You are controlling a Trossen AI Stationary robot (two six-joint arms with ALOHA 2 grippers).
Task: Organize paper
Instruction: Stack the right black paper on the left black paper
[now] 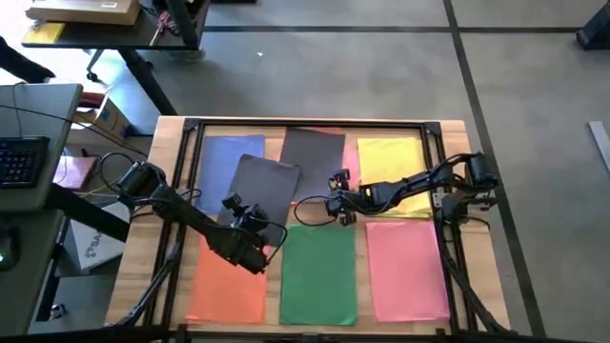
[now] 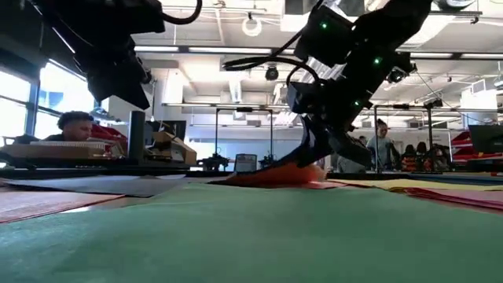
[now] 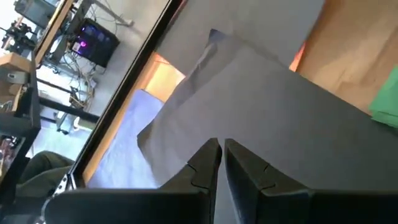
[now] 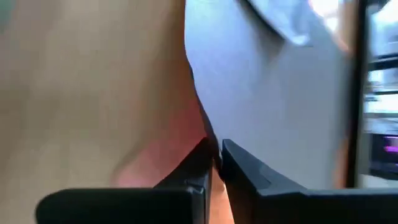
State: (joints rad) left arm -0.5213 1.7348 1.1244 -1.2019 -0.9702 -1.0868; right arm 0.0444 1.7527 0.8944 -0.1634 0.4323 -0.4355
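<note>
My left arm [image 1: 191,214] hides part of the orange paper [image 1: 229,281] near the table's front edge. The loose dark grey sheet [image 1: 262,186] covers a corner of the blue paper [image 1: 224,162]. My right wrist view is blurry, so I cannot tell what my right pincer [image 4: 214,155] touches.
</note>
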